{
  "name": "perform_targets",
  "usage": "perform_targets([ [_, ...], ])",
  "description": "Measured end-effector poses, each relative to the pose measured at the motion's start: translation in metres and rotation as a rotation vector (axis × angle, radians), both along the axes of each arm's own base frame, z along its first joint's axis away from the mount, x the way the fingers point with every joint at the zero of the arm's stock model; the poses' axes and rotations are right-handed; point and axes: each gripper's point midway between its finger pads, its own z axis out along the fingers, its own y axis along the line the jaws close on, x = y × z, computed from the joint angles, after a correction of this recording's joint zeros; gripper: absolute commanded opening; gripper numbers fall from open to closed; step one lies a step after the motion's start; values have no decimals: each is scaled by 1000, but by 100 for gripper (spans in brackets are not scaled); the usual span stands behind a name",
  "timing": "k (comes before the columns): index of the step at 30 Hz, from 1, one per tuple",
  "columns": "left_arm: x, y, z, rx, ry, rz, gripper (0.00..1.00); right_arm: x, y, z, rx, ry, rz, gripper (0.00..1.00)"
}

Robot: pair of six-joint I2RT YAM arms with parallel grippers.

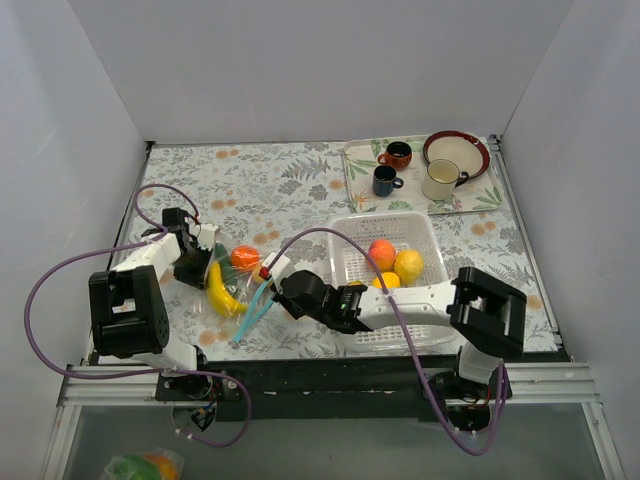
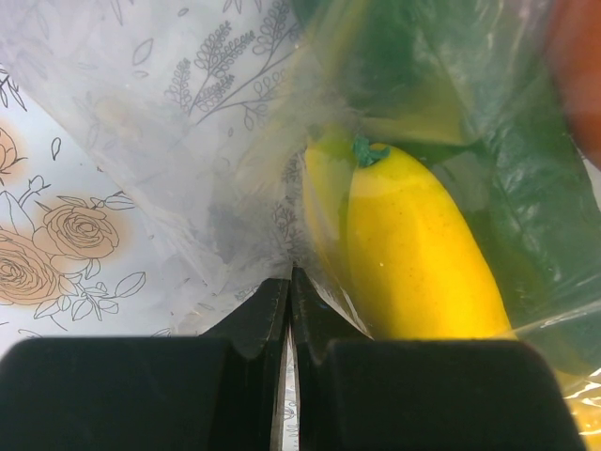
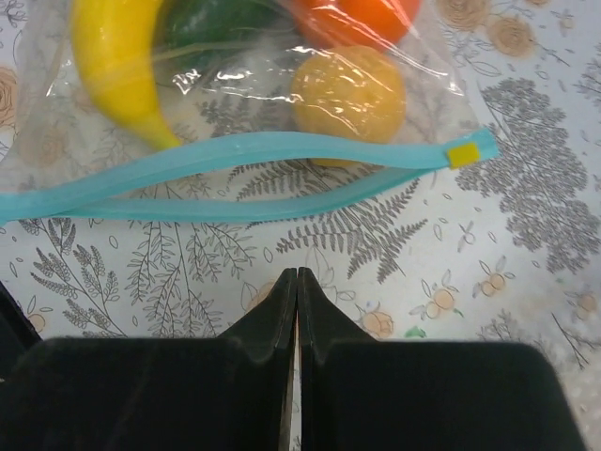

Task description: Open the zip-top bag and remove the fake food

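**Top view.** The zip-top bag (image 1: 240,290) lay on the floral table (image 1: 290,190) between my two arms, left of the white basket (image 1: 345,262).

**Left wrist.** My left gripper (image 2: 289,274) was closed, its tips pinching the bag's clear film beside the banana (image 2: 413,272).

**Right wrist.** My right gripper (image 3: 297,275) was closed on nothing, just short of the blue zip strip (image 3: 235,160), whose two halves stood parted.

The fake food (image 1: 220,290) inside the bag comprised the banana, a green piece (image 3: 214,19), an orange fruit (image 3: 355,14) and a yellow fruit (image 3: 347,94). At least four fruits (image 1: 395,265) lay in the basket.
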Motion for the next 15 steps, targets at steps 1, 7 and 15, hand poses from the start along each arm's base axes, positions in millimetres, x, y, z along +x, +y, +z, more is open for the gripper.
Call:
perform_targets([
  [1,0,0,0,0,0,0,0,-1,5,-6,6,15,15,9],
  [7,0,0,0,0,0,0,0,2,35,-45,27,129,88,5],
  [15,0,0,1,3,-2,-5,0,29,57,-43,104,175,86,32],
])
